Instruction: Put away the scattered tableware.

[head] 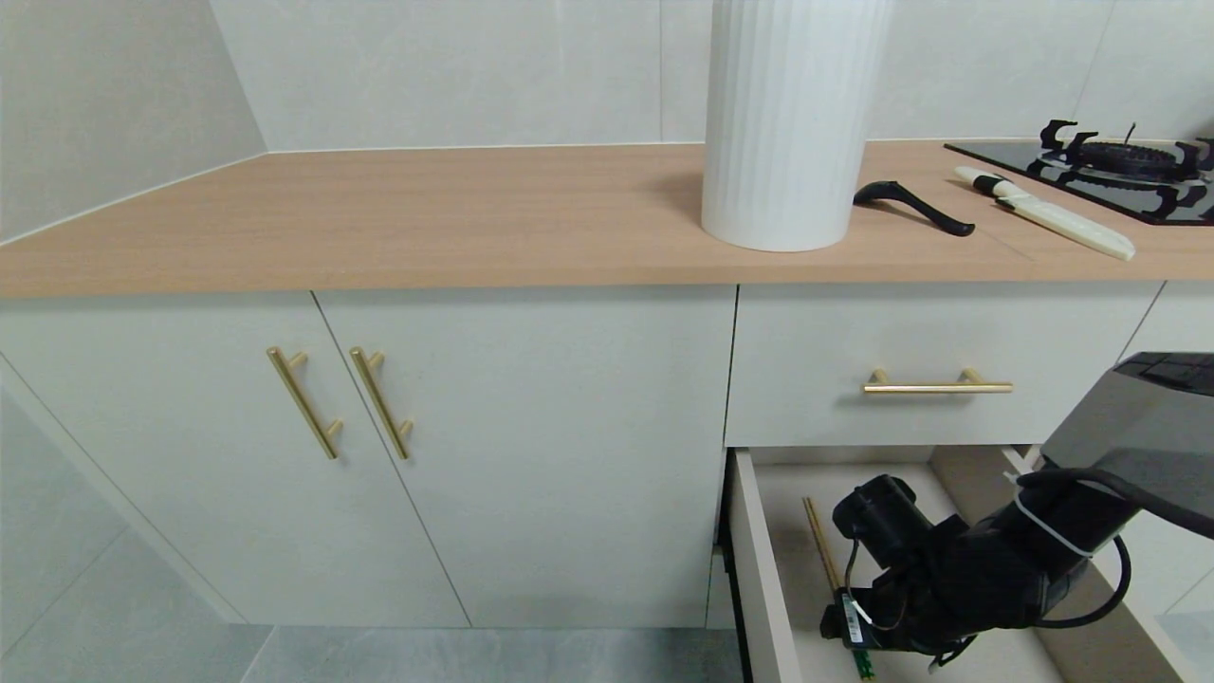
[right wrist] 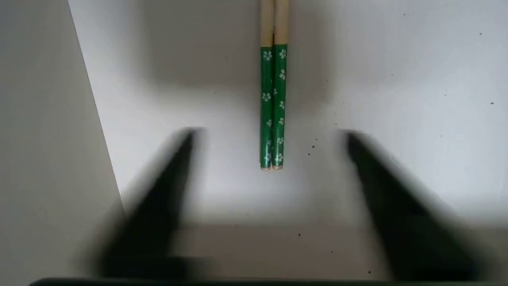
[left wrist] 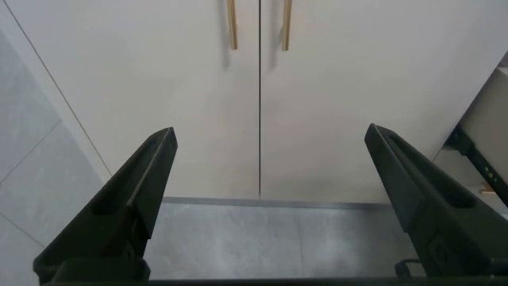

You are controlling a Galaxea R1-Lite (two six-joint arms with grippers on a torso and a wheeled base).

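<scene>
The pair of chopsticks (right wrist: 271,95) lies side by side on the floor of the open drawer (head: 759,560), low on the right under the counter (head: 427,218). The right gripper (right wrist: 270,143) hangs just over their green patterned ends with its fingers spread wide, one on each side and holding nothing.

The left gripper (left wrist: 270,133) is also spread and empty, down in front of the cabinet doors.

On the counter's right end lie a pale knife (head: 1048,213) and a black-handled utensil (head: 915,204). I'd judge both light and stiff. The knife's smooth blade looks slippery, so its handle near the dark band seems the safer hold. The curved utensil is best pinched mid-handle.
</scene>
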